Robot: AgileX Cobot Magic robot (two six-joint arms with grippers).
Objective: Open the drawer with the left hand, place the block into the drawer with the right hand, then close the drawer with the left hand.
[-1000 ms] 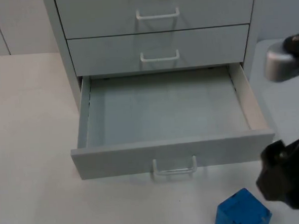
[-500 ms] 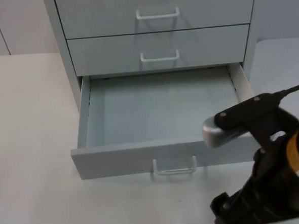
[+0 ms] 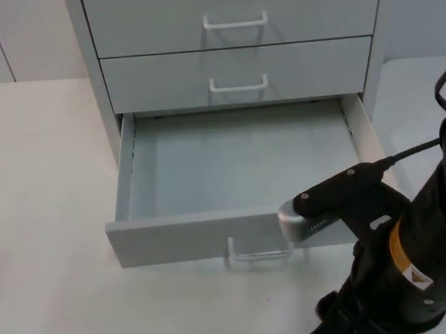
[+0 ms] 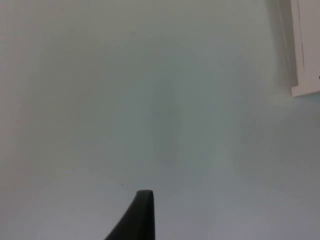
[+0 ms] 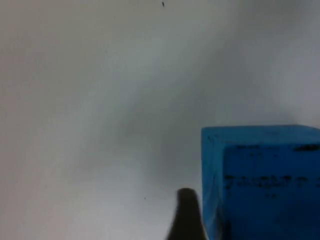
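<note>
The bottom drawer of the grey cabinet stands pulled out over the white table, its inside bare from wall to wall. The right arm reaches down in front of the drawer's right front corner, near the table's front edge. In the right wrist view the blue block sits on the table just beside one finger of the right gripper; whether the fingers grip it cannot be told. The left gripper's finger hangs above bare table, a cabinet edge off to one side.
</note>
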